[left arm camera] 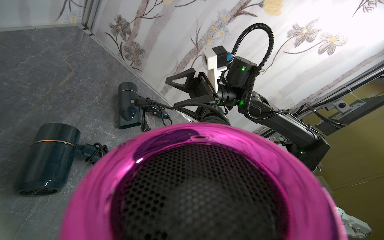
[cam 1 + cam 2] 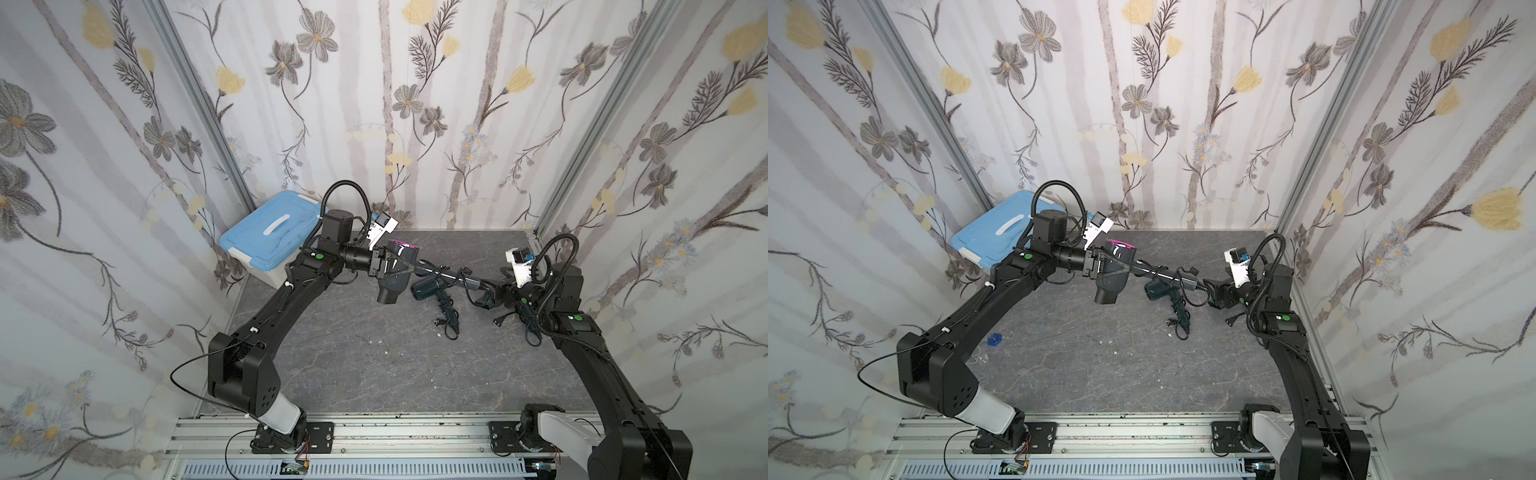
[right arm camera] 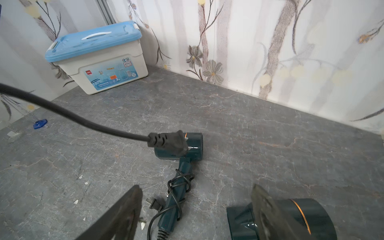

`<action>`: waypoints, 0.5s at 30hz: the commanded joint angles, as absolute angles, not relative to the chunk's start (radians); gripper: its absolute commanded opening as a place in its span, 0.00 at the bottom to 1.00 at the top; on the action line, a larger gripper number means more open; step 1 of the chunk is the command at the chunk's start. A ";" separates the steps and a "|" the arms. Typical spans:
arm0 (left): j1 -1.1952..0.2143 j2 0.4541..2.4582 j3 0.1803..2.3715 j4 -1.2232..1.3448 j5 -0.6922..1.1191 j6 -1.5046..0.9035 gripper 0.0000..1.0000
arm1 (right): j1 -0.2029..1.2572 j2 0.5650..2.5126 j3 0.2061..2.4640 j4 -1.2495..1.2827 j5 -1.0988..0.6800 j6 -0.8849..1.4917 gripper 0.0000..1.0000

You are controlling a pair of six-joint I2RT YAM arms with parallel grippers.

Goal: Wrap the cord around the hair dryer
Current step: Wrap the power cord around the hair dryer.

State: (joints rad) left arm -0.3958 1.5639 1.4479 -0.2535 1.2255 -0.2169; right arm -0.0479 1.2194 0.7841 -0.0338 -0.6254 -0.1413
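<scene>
holding the hair dryer (image 2: pixel 388 291) aloft over the table (image 2: pixel 374 365) in the clamped left gripper (image 2: pixel 400 266), right gripper (image 1: pixel 172 92) wide and empty near the cord (image 3: pixel 83 120) plug (image 3: pixel 166 143); risk: the unheld end probably slackens and loops slide off the handle.

Grey tabletop (image 3: pixel 270 145) bearing cord-wrapped teal hair dryer (image 3: pixel 184 166), second teal dryer (image 3: pixel 315 218), blue-lidded box (image 3: pixel 104 68)

I count one magenta hair dryer (image 1: pixel 199 182), two teal hair dryers (image 1: pixel 52 158) (image 1: pixel 125 93), one blue-lidded box (image 3: pixel 97 56), one small blue piece (image 3: pixel 40 123).
</scene>
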 commanded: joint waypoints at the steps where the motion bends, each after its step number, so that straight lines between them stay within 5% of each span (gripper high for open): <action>1: -0.397 1.550 1.477 -0.203 1.283 -0.212 0.00 | -0.023 1.216 0.765 0.156 -0.667 -0.186 0.85; 15: -0.420 1.545 1.469 -0.097 1.297 -0.304 0.00 | 0.089 1.282 0.766 0.293 -0.804 -0.216 0.83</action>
